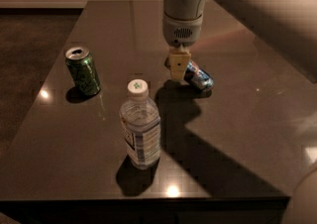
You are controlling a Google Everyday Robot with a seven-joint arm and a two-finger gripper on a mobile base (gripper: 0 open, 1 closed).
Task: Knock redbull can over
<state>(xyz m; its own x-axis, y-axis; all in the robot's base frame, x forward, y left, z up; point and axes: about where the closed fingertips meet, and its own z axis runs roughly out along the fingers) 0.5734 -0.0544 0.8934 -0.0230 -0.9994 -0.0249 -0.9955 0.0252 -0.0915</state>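
The redbull can [199,77], blue and silver, lies on its side on the dark table [237,134], right of centre. My gripper [178,67] hangs from the arm just left of the can and above it, its yellowish fingers pointing down and partly covering the can's left end.
A green can [83,71] stands upright at the left of the table. A clear water bottle with a white cap [140,125] stands upright near the front centre. The table's front edge [148,200] runs along the bottom. My arm crosses the upper right.
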